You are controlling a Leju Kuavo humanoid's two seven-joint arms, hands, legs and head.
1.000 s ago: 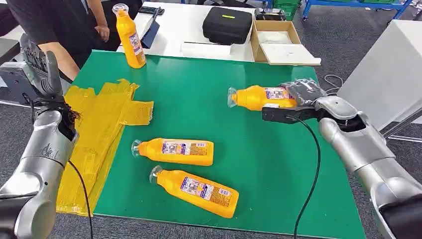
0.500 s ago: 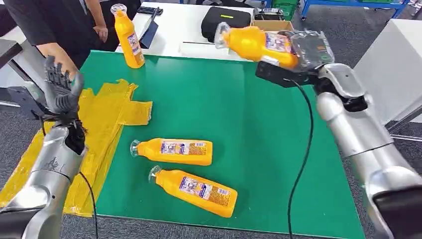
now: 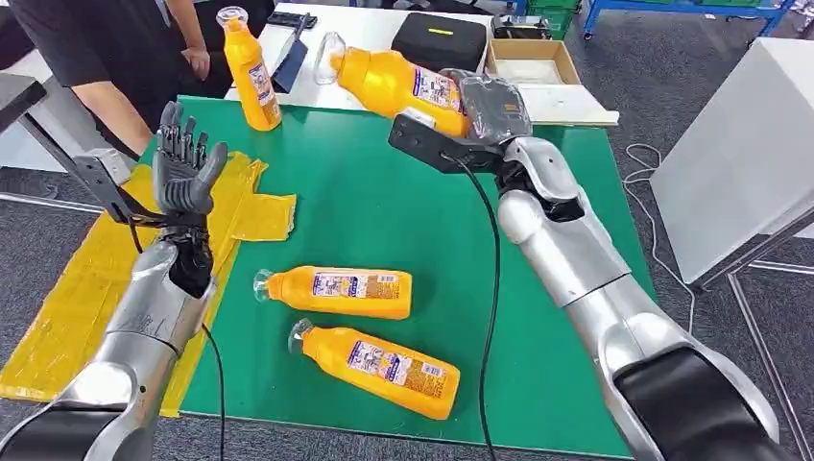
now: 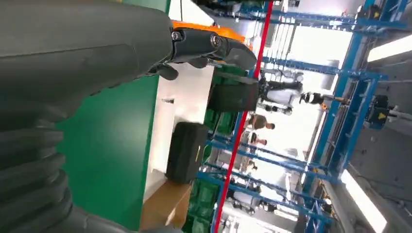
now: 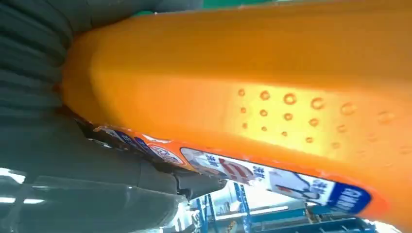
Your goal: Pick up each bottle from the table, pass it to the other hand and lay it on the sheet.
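My right hand (image 3: 491, 104) grips an orange bottle (image 3: 395, 83) by its base and holds it in the air above the back of the green mat, cap pointing left; the bottle's body (image 5: 272, 87) lies across my palm in the right wrist view. My left hand (image 3: 184, 171) is raised, open and upright over the edge of the yellow sheet (image 3: 192, 230), well apart from that bottle. Two more orange bottles (image 3: 336, 291) (image 3: 376, 368) lie on their sides at the mat's front. Another bottle (image 3: 250, 69) stands upright at the mat's back left corner.
The green mat (image 3: 538, 288) covers the table. Behind it a white table (image 3: 370, 43) carries a black case (image 3: 439, 40), a cardboard box (image 3: 533, 77) and a tablet. A person (image 3: 106, 48) stands at the back left. A white cabinet (image 3: 754, 144) stands at the right.
My right arm has swung left with the held bottle, from over the mat's right side to the middle back of the mat. My left hand has come down and moved right toward it.
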